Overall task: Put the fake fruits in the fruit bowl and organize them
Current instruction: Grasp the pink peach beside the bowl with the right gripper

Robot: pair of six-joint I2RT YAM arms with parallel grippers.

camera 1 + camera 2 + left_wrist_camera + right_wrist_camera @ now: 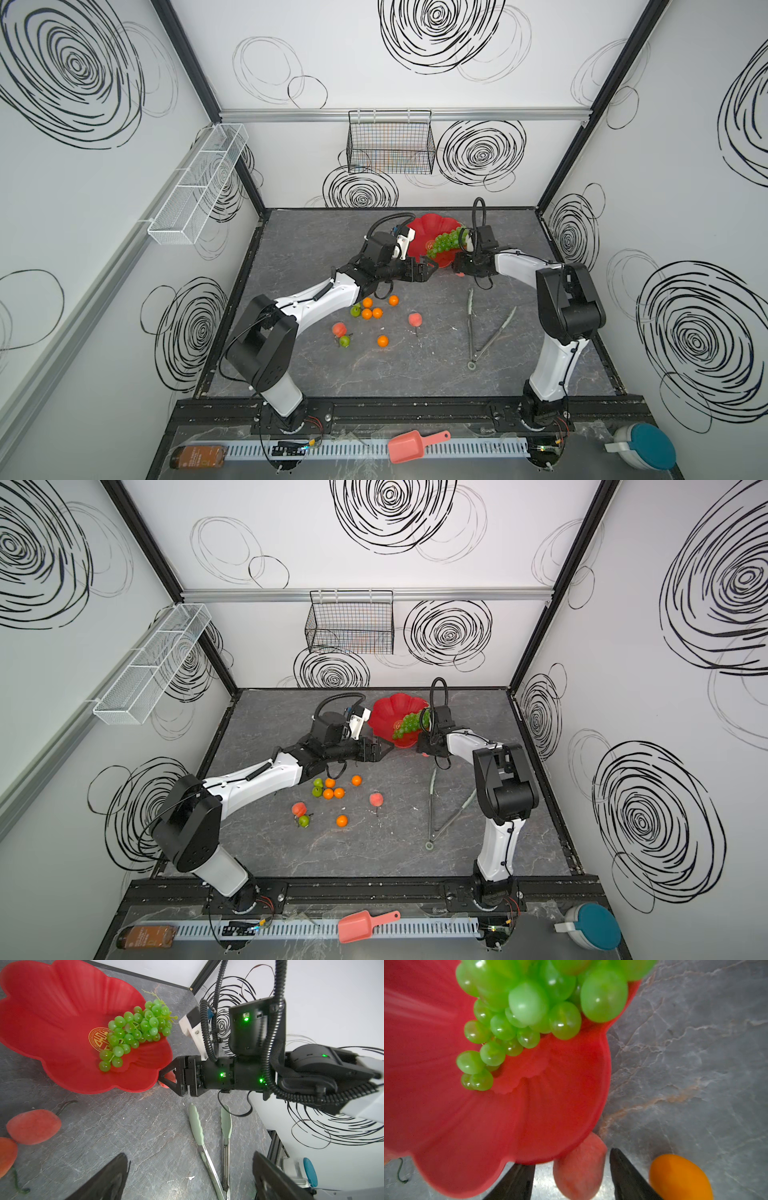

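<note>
Though partly under fruit bowl point(446, 1126), peach point(579, 1169)

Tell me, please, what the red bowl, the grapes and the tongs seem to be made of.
Bowl: moulded plastic, smooth red, ribbed petals, printed gold mark. Grapes: translucent green plastic, likely; each bead carries bright highlights. Tongs: shiny metal arms, matte pale-green tips, perhaps silicone.

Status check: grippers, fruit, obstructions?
Left gripper open, empty. Right gripper open, straddling peach at fruit bowl rim. Grapes in bowl. Oranges, pears, peaches on table. Tongs nearby.
</note>
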